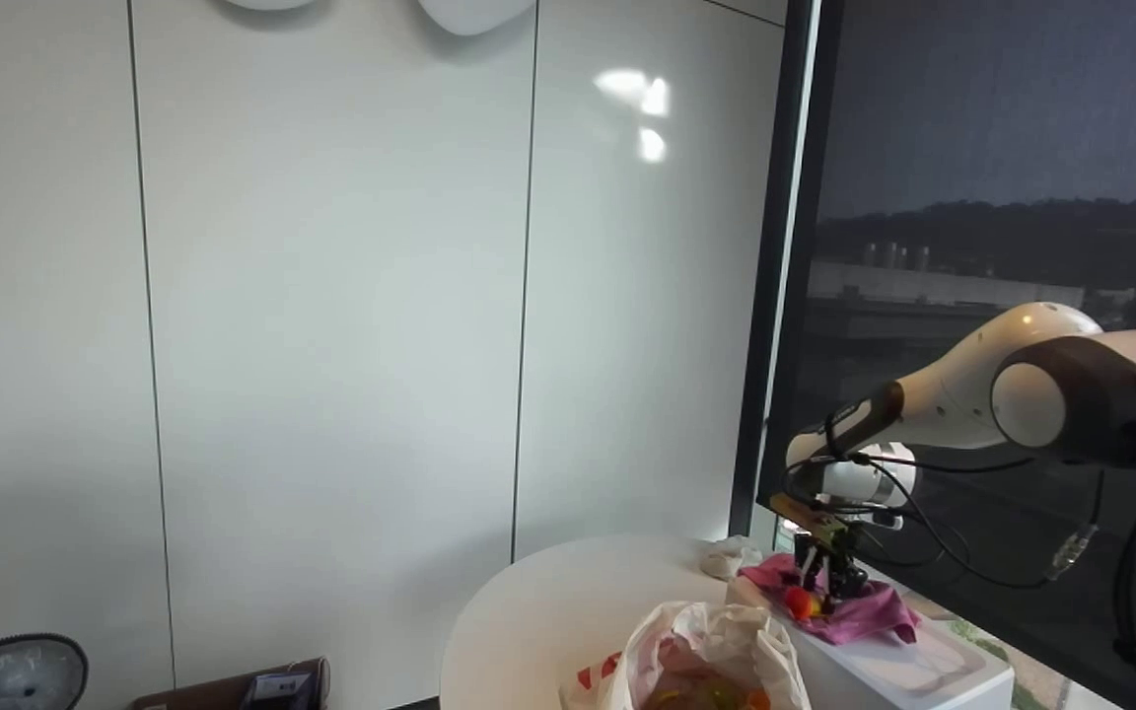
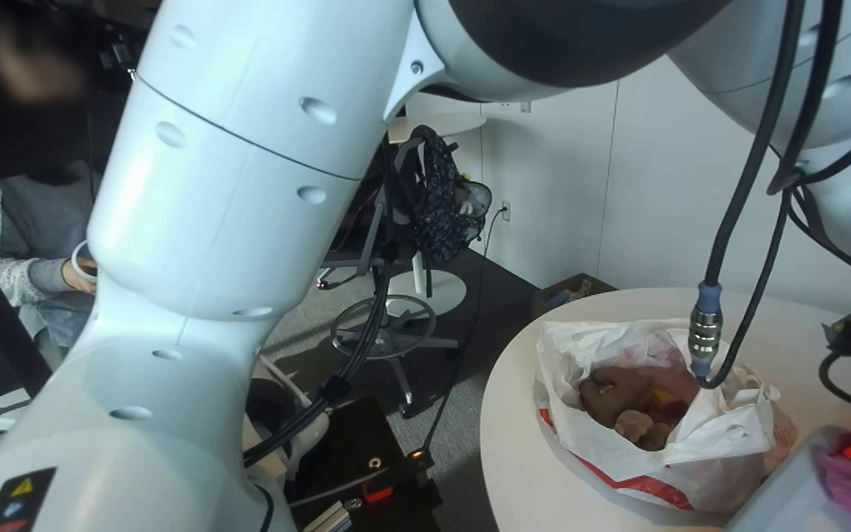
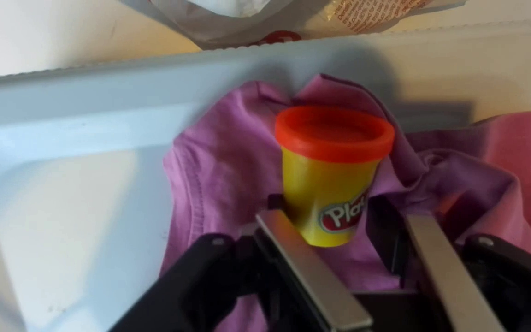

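Gripper (image 3: 327,205) closing on a tub (image 3: 323,184) above a cloth (image 3: 233,152).
In the wrist view the fingers (image 3: 307,263) stand partway apart, one at each side of the yellow tub, the gap nearly filled by its width. The tub is at frame centre, red lid (image 3: 334,150) toward the top, with the purple cloth behind and beneath it. The cloth lies on a white box (image 3: 85,110), whose edge crosses the upper part of the frame just beyond the lid. Folds of cloth crowd the finger at the right; left of the cloth, the box's top reaches the frame's left side. In an exterior view, the window (image 1: 1002,128) flanks the box at right, and a bag (image 1: 770,646) stands beside it on the tabletop (image 1: 538,611), lower centre.
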Robot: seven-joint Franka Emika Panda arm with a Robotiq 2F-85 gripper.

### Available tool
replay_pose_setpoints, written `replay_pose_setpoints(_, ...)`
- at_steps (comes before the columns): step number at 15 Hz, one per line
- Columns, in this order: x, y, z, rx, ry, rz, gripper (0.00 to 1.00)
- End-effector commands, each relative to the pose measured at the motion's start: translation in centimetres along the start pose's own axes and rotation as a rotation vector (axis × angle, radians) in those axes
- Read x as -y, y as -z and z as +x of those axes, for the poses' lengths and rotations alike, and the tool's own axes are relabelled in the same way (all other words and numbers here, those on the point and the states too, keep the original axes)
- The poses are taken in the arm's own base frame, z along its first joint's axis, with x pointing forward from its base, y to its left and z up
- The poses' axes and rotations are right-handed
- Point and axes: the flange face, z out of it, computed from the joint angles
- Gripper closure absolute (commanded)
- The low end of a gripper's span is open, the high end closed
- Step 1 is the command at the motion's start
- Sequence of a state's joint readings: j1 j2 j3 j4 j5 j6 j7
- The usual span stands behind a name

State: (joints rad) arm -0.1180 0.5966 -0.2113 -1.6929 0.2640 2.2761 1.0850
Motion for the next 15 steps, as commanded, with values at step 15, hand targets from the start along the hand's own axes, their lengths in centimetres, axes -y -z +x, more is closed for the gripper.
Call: replay_pose_setpoints(15,-2.7,11.3,-4.7,0.192,0.368,-0.109,0.83)
